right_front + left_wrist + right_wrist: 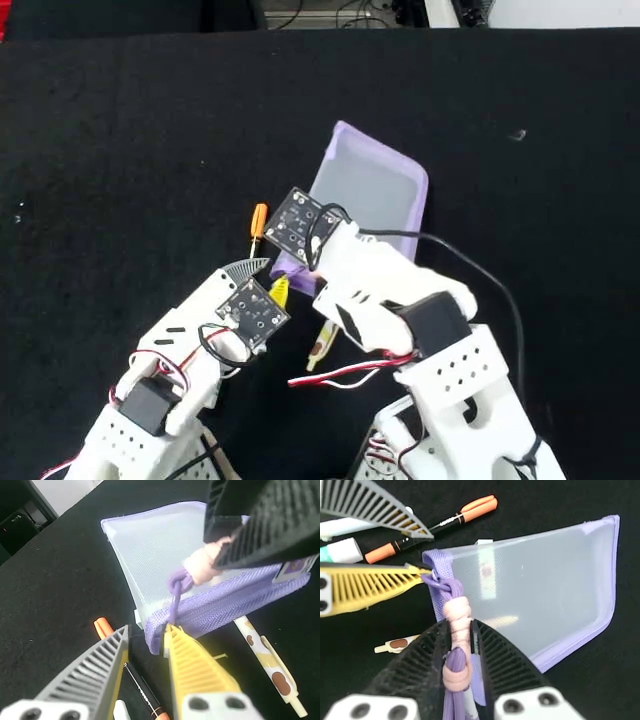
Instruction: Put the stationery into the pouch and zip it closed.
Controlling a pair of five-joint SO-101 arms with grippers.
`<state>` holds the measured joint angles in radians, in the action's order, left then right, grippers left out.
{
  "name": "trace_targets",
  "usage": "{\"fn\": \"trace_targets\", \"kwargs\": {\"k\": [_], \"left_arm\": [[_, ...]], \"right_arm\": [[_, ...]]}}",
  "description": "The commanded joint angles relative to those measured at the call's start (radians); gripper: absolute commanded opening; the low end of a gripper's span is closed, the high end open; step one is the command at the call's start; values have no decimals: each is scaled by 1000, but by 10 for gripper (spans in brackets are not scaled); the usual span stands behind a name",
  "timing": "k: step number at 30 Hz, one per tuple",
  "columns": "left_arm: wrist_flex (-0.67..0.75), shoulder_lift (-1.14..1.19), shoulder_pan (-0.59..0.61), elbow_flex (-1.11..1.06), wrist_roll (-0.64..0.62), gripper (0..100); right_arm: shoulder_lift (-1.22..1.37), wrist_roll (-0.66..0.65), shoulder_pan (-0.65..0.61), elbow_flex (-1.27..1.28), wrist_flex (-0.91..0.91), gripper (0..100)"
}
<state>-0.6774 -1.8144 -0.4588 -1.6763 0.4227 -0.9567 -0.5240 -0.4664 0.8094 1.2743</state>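
A purple pouch [375, 185] with a clear mesh face [545, 580] has its near end held up off the black table. My right gripper [457, 625] is shut on its pink and purple zipper pull [456, 612] at the pouch's near end. My left gripper [146, 632] is mostly shut, and the pouch's corner [155, 635] sits between its grey finger and its yellow finger [195, 670]. An orange pen [102, 627] lies on the table beside the grey finger. A white pen with brown patches [270, 665] rests next to the pouch's zipper edge. A white marker [340, 550] lies near the orange pen [445, 520].
The black tabletop [120, 150] stretches wide to the left and right of the pouch. Both arms' bodies and cables [440, 250] crowd the near middle. The table's far edge [320, 28] borders a cluttered background.
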Motion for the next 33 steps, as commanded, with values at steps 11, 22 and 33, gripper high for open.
{"fn": "trace_targets", "kwargs": {"k": [11, 22, 33], "left_arm": [[-5, -9, 1, -22, 9, 123], [-55, -9, -50, -22, 11, 122], [-55, -9, 346, -22, 14, 120]], "right_arm": [[5, 32, -12, -116, 8, 11], [7, 25, -12, -104, 60, 11], [13, -51, -133, -12, 180, 12]]}}
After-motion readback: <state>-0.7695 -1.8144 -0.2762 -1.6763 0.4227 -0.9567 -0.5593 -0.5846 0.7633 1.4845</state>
